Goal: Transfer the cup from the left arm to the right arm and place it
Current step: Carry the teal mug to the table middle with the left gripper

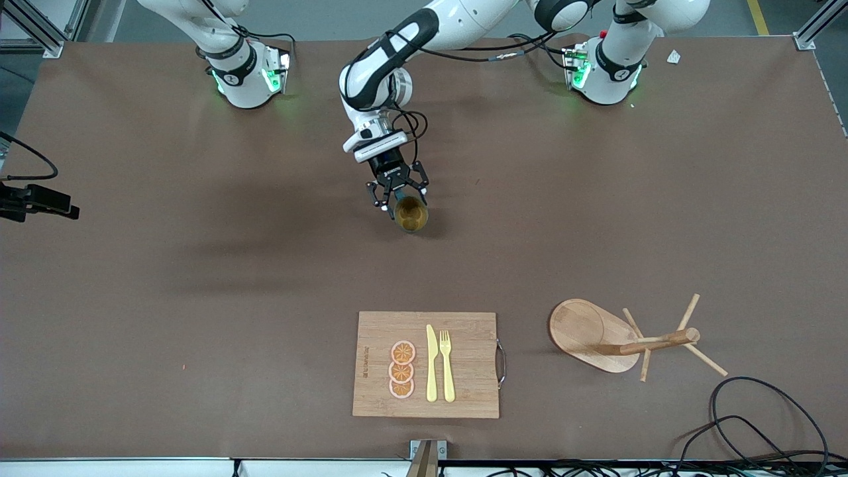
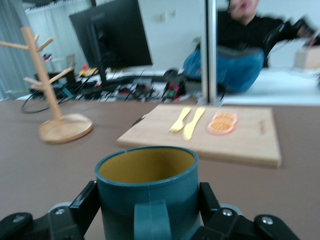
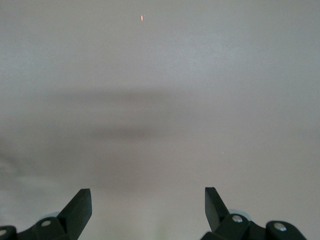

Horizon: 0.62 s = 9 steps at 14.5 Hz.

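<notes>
The dark teal cup [image 1: 411,214] with a yellow-brown inside is upright between the fingers of my left gripper [image 1: 402,201], in the middle of the table toward the robots' bases. In the left wrist view the cup [image 2: 147,190] fills the space between the two black fingers [image 2: 86,204], its handle facing the camera. The left gripper [image 2: 147,202] is shut on the cup, which is low, near the table surface. I cannot tell whether it rests on the table. My right gripper [image 3: 147,207] is open and empty over bare brown table. It is partly cut off at the left edge of the front view.
A wooden cutting board [image 1: 464,331] with a yellow knife [image 1: 431,364], fork [image 1: 446,364] and orange slices [image 1: 402,370] lies near the front edge. A wooden peg rack [image 1: 596,334] stands toward the left arm's end. Black cables [image 1: 762,424] lie at that front corner.
</notes>
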### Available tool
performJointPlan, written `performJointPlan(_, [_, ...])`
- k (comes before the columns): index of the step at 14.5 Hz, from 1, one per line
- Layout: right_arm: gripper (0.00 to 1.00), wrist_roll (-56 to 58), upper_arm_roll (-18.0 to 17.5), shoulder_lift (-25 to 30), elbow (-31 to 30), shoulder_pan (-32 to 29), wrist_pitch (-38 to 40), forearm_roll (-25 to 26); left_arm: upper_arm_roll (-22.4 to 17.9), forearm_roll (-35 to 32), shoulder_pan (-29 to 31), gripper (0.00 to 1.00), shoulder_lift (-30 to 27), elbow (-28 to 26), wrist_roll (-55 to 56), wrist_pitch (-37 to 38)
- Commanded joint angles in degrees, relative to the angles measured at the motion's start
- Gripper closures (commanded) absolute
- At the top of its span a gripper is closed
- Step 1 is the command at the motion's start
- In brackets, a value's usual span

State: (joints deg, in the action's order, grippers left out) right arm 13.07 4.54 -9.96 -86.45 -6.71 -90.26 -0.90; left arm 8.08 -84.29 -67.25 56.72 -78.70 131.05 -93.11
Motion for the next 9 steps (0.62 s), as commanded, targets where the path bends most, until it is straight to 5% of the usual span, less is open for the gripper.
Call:
performJointPlan(1, [0.0,-0.5,-0.7,-0.2,0.4,-0.1,-0.2,-0.2,-1.1,-5.8,-0.6,0.51,2.8,1.7,3.0,1.0])
performJointPlan(4, [0.0,-8.9,-1.1,-0.2,0.4,2.1,-0.2,-1.1,-1.8,-9.8,-0.6,0.47,4.2,1.6,6.9,0.9])
performJointPlan(6, [0.0,-12.6,-1.0,-0.3,-0.1,4.0,-0.3,-4.5,-1.8,-9.8,-0.6,0.25,4.2,1.5,6.4,0.8])
performJointPlan(7, [0.0,-12.9,-1.0,-1.1,-0.1,5.7,-0.5,-5.0,-1.8,-9.9,-0.6,0.0,4.2,1.4,6.3,0.7])
performJointPlan(9, [0.0,-13.9,-1.0,-2.1,-0.3,8.9,-1.8,-5.1,-1.7,-9.7,-0.8,0.0,4.1,1.2,5.5,0.7])
